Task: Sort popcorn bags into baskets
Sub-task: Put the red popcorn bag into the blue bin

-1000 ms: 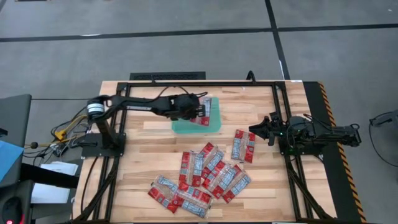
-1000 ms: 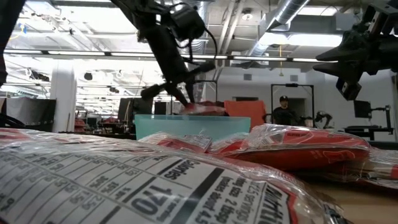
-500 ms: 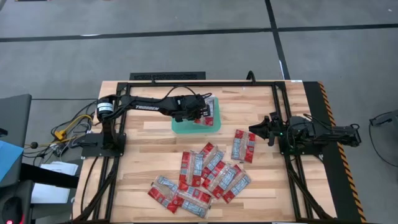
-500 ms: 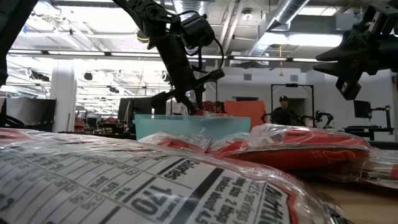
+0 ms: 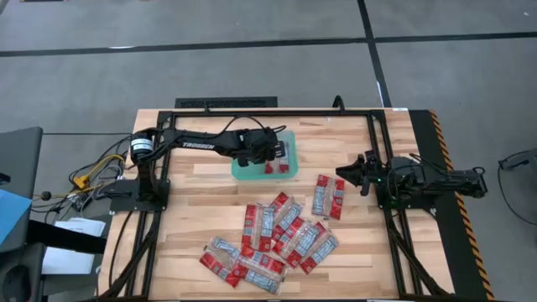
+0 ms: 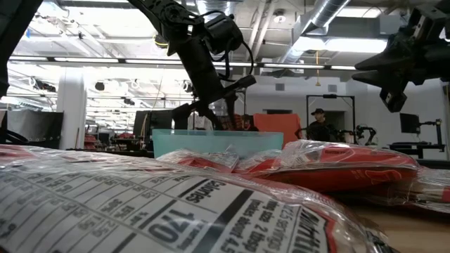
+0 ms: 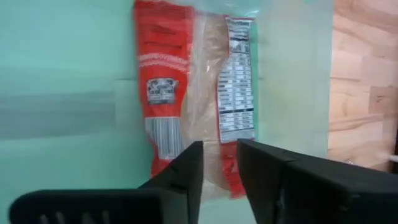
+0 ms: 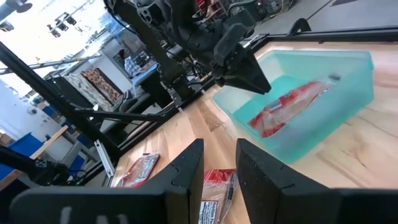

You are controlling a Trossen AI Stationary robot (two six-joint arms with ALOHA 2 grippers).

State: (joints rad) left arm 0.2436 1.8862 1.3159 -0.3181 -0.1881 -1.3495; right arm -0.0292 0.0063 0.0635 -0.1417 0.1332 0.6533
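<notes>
One red popcorn bag with a pale middle panel (image 5: 284, 158) (image 7: 186, 81) (image 8: 292, 102) lies inside the teal-green tray (image 5: 239, 174) (image 8: 348, 106) at the table's far middle. It rests on the tray floor, with one end up against a wall. My left gripper (image 5: 268, 151) (image 7: 219, 148) hovers just above that bag, open by a narrow gap and touching nothing. Several more bags lie heaped (image 5: 277, 235) near the table's near edge. One other lies beside my right gripper (image 5: 344, 174) (image 8: 219, 144), which waits at the right side, open.
A black metal frame (image 5: 252, 111) runs around the table's far and side edges. Bare wood lies between the tray and the heap (image 5: 210, 193). In the low view, bags (image 6: 211, 204) fill the foreground, and a person stands far off in the room behind (image 6: 320, 126).
My left gripper has moved a little toward the table's right over the tray and come lower. The bag that hung at its fingers above the tray rim has dropped into the tray and now lies there, apart from the fingers.
</notes>
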